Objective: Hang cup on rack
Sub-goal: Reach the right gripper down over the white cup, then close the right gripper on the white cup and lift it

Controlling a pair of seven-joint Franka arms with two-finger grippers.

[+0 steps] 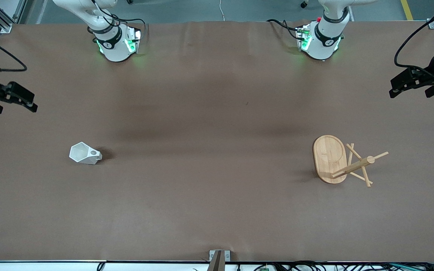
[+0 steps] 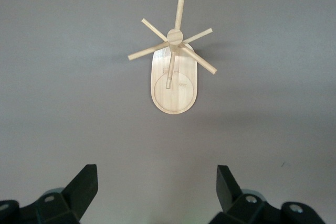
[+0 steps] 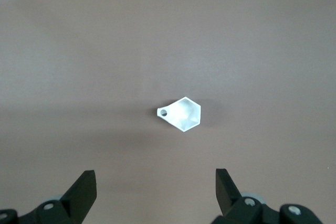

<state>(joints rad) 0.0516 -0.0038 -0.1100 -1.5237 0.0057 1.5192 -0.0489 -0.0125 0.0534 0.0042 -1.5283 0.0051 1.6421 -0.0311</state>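
The white faceted cup (image 1: pixel 85 153) sits on the brown table toward the right arm's end, its pierced handle tab pointing toward the table's middle. It also shows in the right wrist view (image 3: pixel 182 113). The bamboo rack (image 1: pixel 343 162) stands on its oval base toward the left arm's end, with thin pegs crossing its post. It also shows in the left wrist view (image 2: pixel 174 72). My right gripper (image 1: pixel 15 108) (image 3: pixel 155 174) is open and empty, up in the air over the table's edge at its own end. My left gripper (image 1: pixel 411 92) (image 2: pixel 156 174) is open and empty, up over the other end.
The brown table cover (image 1: pixel 217 188) is bare between the cup and the rack. Both arm bases (image 1: pixel 117 45) (image 1: pixel 320 43) stand along the table's edge farthest from the front camera. A small bracket (image 1: pixel 219 258) sits at the nearest edge.
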